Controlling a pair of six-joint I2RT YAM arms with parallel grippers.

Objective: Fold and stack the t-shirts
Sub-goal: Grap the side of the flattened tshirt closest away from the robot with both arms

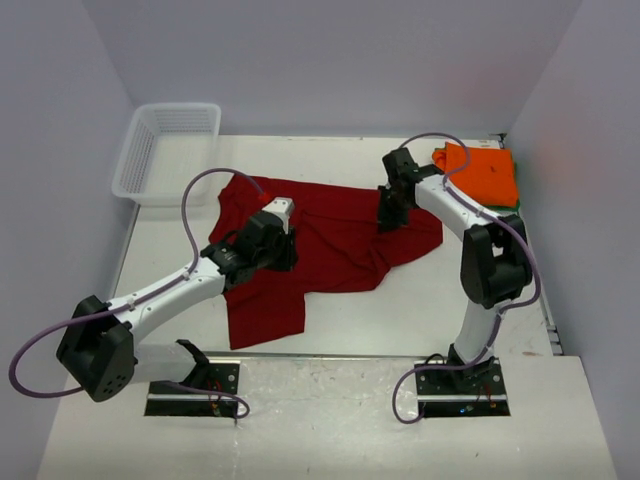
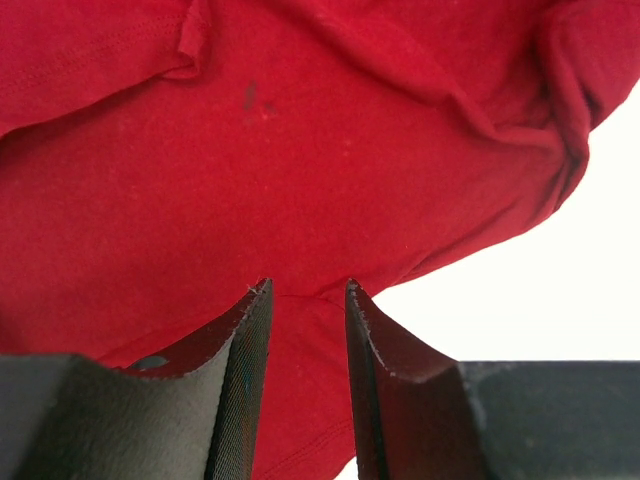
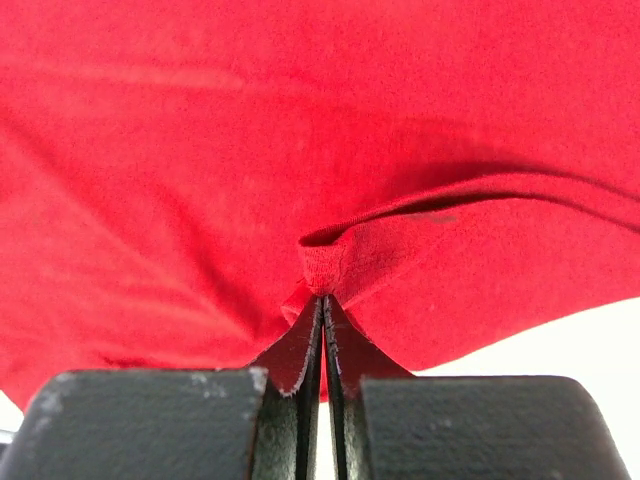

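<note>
A dark red t-shirt (image 1: pixel 335 240) lies spread and rumpled across the middle of the table, one sleeve toward the near edge. My left gripper (image 1: pixel 280 250) hovers above its left part. In the left wrist view its fingers (image 2: pixel 307 288) stand apart, above the red cloth (image 2: pixel 300 170), with nothing pinched between them. My right gripper (image 1: pixel 390 220) is at the shirt's far right part. There it is shut (image 3: pixel 322 295) on a small fold of the red fabric (image 3: pixel 330 265). A bright orange t-shirt (image 1: pixel 485 172) lies folded at the back right, a thin green edge (image 1: pixel 503 207) under it.
A white mesh basket (image 1: pixel 130 165) stands at the back left corner. Walls close in the table on the left, back and right. Bare white table (image 1: pixel 450 290) shows near the right arm's base, and more shows in front of the shirt.
</note>
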